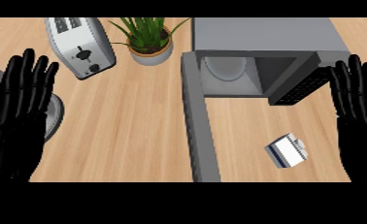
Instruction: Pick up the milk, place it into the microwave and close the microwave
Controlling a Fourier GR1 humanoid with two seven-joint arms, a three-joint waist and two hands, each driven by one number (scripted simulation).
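A small white and blue milk carton (287, 151) lies on the wooden counter in front of the microwave, toward the right. The grey microwave (267, 36) stands at the back right, its cavity showing a round plate inside. Its door (198, 121) is swung fully open and reaches toward the front edge. My left hand (25, 102) is open at the far left, fingers up, resting. At the far right edge my right hand (351, 97) is open too, fingers up, beside the microwave and above the carton. Neither hand touches anything.
A silver toaster (81, 46) stands at the back left. A potted green plant (149, 41) sits between it and the microwave. A grey round object (54, 116) shows partly behind my left hand. Bare wood (129, 121) lies left of the door.
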